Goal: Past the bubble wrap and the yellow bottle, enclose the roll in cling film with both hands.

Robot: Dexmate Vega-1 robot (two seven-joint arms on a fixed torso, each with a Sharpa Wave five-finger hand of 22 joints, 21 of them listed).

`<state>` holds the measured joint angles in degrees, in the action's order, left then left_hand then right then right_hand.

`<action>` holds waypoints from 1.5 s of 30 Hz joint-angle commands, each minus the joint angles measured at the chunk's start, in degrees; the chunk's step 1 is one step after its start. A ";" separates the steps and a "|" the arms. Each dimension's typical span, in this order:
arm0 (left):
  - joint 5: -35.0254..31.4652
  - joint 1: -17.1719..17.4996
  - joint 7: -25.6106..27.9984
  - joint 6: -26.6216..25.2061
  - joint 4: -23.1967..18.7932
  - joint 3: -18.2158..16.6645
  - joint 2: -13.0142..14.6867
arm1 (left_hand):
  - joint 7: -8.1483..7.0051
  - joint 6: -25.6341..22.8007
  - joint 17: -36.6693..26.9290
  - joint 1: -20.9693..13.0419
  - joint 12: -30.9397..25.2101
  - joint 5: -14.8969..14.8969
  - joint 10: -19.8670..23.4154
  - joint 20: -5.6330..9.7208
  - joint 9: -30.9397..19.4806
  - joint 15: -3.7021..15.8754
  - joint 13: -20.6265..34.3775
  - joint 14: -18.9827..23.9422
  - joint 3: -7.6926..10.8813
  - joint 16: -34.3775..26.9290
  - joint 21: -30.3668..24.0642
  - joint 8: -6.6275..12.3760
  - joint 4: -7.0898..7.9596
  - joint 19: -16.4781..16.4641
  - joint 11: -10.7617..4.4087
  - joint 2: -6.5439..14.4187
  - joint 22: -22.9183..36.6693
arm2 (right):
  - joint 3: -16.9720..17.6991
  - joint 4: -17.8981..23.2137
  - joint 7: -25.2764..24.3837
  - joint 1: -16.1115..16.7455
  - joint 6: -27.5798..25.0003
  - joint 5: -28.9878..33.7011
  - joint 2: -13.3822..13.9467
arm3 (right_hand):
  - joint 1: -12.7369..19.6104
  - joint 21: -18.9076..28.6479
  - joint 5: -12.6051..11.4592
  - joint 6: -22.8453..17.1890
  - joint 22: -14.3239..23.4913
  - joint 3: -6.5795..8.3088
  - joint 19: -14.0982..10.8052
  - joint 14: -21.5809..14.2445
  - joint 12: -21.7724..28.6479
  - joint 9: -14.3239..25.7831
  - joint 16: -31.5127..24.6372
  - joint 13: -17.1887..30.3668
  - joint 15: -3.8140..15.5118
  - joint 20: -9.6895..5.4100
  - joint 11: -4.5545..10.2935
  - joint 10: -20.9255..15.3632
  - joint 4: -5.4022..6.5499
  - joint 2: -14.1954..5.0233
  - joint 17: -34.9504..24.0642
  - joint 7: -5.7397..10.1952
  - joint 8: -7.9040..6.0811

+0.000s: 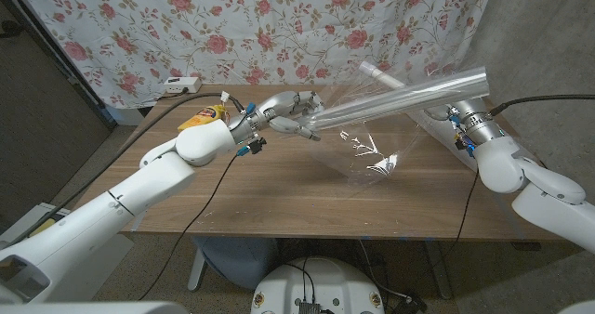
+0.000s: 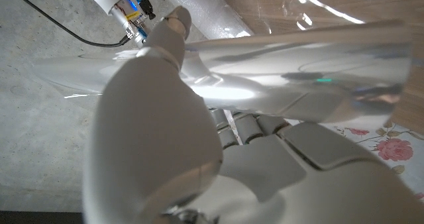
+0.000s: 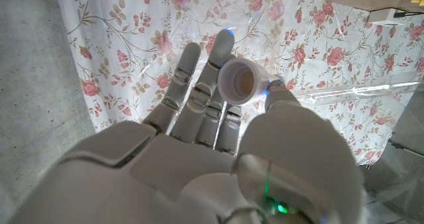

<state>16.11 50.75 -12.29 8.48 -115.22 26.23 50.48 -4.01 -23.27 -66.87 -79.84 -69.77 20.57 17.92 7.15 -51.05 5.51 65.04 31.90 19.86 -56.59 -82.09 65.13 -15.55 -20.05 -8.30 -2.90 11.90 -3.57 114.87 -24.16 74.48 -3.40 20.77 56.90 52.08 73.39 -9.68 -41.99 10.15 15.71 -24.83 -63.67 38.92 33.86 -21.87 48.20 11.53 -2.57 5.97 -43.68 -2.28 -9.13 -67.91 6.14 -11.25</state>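
A: Head view? Progress?
B: Roll (image 1: 409,98) lifted at one o'clock; left hand (image 1: 284,114) grips one end, cling film (image 1: 367,151) trailing, unwrapped.
A: Left wrist?
B: Fingers clamped.
A: Right wrist?
B: Right hand (image 3: 218,138) cradles the tube end (image 3: 240,82), fingers apart.

Makeshift lab corner, wooden table (image 1: 279,198), floral curtain backdrop (image 1: 279,26), bare concrete wall (image 1: 548,35)
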 commanded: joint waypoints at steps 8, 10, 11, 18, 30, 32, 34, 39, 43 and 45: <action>-8.64 -0.45 0.76 -2.00 -1.97 0.74 2.01 | -0.18 -0.57 0.50 -7.19 -0.65 0.03 0.34 -0.07 -0.01 -0.24 0.21 0.02 6.30 -0.15 -0.31 5.25 5.76 0.32 -0.31 10.18 0.18 | 4.95 1.22 0.21 3.16 3.35 -1.51 -2.61 | 0.75 0.51 -0.42 -1.60 0.01 19.54 0.30 0.09 0.06 0.14 -0.51 0.27 1.52 -5.93 3.78 -3.98 -2.41 -1.14 0.00 1.59 -0.35; -7.74 -0.52 0.53 -2.63 -1.56 0.63 1.73 | -0.13 -0.61 0.77 -7.14 -0.65 0.01 0.35 -0.07 0.16 -0.19 0.18 0.20 6.25 -0.09 -0.29 5.21 5.79 0.36 -0.29 10.14 0.13 | 5.17 1.45 0.71 3.56 3.77 -1.20 -2.53 | 0.75 0.50 -0.42 -1.56 0.00 19.55 0.32 0.02 0.05 0.14 -0.58 0.25 1.52 -5.95 3.89 -4.01 -2.41 -1.14 -0.05 1.59 -0.33; -7.44 -0.90 -0.11 -3.16 -1.56 0.73 1.84 | -0.15 -0.61 0.70 -7.14 -0.69 0.01 0.35 -0.06 0.18 -0.17 0.24 0.22 6.24 -0.17 -0.31 5.24 5.78 0.33 -0.26 10.12 0.13 | 5.22 1.67 1.00 3.74 3.76 -1.01 -2.54 | 0.73 0.47 -0.42 -1.55 0.00 19.55 0.42 0.03 0.06 0.14 -0.58 0.37 1.52 -5.94 3.88 -3.89 -2.40 -1.14 -0.05 1.61 -0.33; -10.30 -2.22 -0.50 -5.89 -2.74 1.37 2.60 | 0.00 -0.89 0.56 -7.11 -0.67 0.15 0.49 -0.06 0.62 -0.25 -0.05 0.30 6.50 -0.14 -0.48 5.44 5.76 0.24 -0.22 9.92 0.16 | 5.95 2.99 2.64 5.00 4.53 0.43 -2.43 | 0.68 0.50 -0.42 -1.56 0.00 19.56 0.34 0.15 0.00 0.13 -0.53 0.27 1.52 -5.96 3.95 -4.06 -2.37 -1.13 0.04 1.63 -0.33; -19.62 -5.41 -3.77 -10.03 -6.67 3.93 5.09 | 0.16 -1.16 0.03 -6.99 -0.84 0.30 0.66 -0.15 1.14 -0.44 -0.08 0.29 6.77 -0.39 -0.63 5.65 5.84 0.28 0.01 9.91 0.16 | 6.37 3.20 4.84 4.96 4.98 1.57 -3.20 | 0.56 0.43 -0.43 -1.45 -0.02 19.61 0.48 0.19 -0.09 0.11 -0.64 0.51 1.51 -6.12 4.04 -3.82 -2.30 -1.13 -0.04 1.66 -0.29; -20.78 -5.37 -3.76 -10.57 -7.16 3.92 5.42 | 0.12 -1.19 -0.02 -6.96 -0.92 0.31 0.70 -0.15 1.28 -0.38 0.02 0.26 6.77 -0.43 -0.63 5.63 5.84 0.28 -0.05 9.90 0.14 | 6.80 3.29 5.05 5.21 5.29 1.62 -3.26 | 0.55 0.42 -0.43 -1.47 -0.02 19.63 0.49 0.31 -0.06 0.11 -0.57 0.59 1.52 -6.12 3.92 -3.82 -2.29 -1.13 0.03 1.78 -0.30; -22.06 -5.57 -4.12 -11.11 -7.55 4.04 5.77 | 0.06 -1.14 0.00 -6.99 -0.95 0.29 0.78 -0.17 1.10 -0.51 0.00 0.27 6.74 -0.48 -0.68 5.79 5.81 0.27 -0.10 9.87 0.19 | 7.26 3.45 5.23 5.49 5.51 1.56 -3.46 | 0.55 0.40 -0.43 -1.49 -0.02 19.64 0.55 0.31 -0.13 0.11 -0.58 0.43 1.53 -6.10 4.00 -3.93 -2.30 -1.12 0.04 1.73 -0.31; -24.78 -5.89 -4.78 -11.79 -8.37 4.33 6.23 | 0.18 -1.14 0.02 -7.04 -1.00 0.31 0.76 -0.17 1.11 -0.45 0.04 0.32 6.81 -0.55 -0.70 5.96 5.76 0.26 -0.06 9.85 0.15 | 8.19 3.70 5.98 5.97 6.12 1.47 -3.83 | 0.52 0.37 -0.43 -1.42 -0.02 19.63 0.62 0.29 -0.25 0.11 -0.60 0.37 1.54 -6.15 4.00 -3.89 -2.30 -1.12 0.08 1.77 -0.29; -27.00 -5.92 -4.65 -12.58 -8.81 4.45 6.15 | 0.09 -1.13 -0.07 -7.05 -1.05 0.37 0.78 -0.19 1.14 -0.48 0.07 0.29 6.96 -0.50 -0.72 6.04 5.74 0.30 -0.12 9.80 0.15 | 8.93 3.74 6.61 6.32 7.08 0.99 -4.26 | 0.48 0.35 -0.43 -1.52 -0.01 19.63 0.71 0.32 -0.17 0.10 -0.60 0.63 1.53 -6.13 3.80 -3.80 -2.28 -1.13 0.11 1.73 -0.33; -27.25 -6.07 -5.11 -13.05 -8.84 4.52 6.01 | 0.07 -1.11 -0.11 -7.03 -1.07 0.38 0.77 -0.19 1.15 -0.47 0.09 0.27 6.98 -0.50 -0.72 6.06 5.74 0.31 -0.08 9.76 0.15 | 9.29 3.81 6.96 6.52 7.45 0.98 -4.37 | 0.48 0.35 -0.43 -1.36 -0.01 19.64 0.70 0.28 -0.20 0.10 -0.67 0.63 1.53 -6.19 4.00 -3.79 -2.28 -1.13 0.03 1.85 -0.27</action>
<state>-6.30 45.47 -16.27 -2.34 -122.44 30.12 55.91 -4.08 -23.54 -66.75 -79.84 -70.44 20.57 18.33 7.15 -49.64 5.51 64.91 31.90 20.26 -56.79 -82.51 65.21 -15.95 -20.05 -8.30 -2.90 11.88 3.99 118.34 -19.14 80.09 2.01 22.10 53.35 52.08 73.39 -9.73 -41.97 10.16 15.85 -24.41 -63.46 38.32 33.87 -22.36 48.45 11.54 -2.56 5.99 -43.70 -2.26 -9.14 -67.62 6.16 -11.25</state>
